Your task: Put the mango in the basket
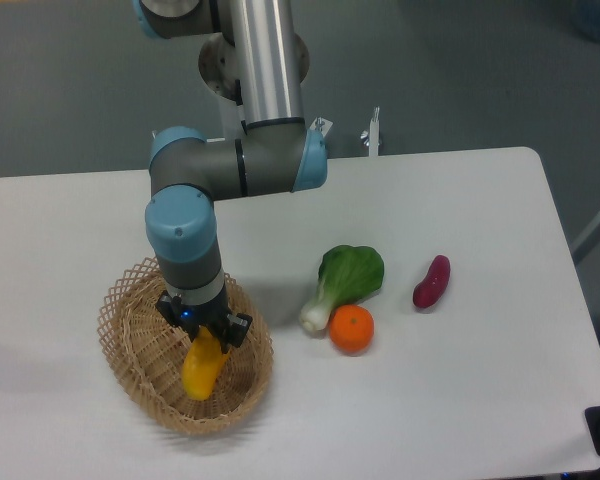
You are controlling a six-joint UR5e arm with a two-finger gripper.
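The yellow mango (202,368) hangs lengthwise inside the woven tan basket (140,350), its lower end close to the basket floor. My gripper (206,337) is shut on the mango's upper end, with the arm reaching down over the basket's middle. Whether the fruit touches the basket bottom I cannot tell.
A green bok choy (344,280) lies right of the basket, with a round orange (351,328) just below it. A purple-red oblong vegetable (431,281) sits farther right. The white table (460,400) ends at the right and back edges.
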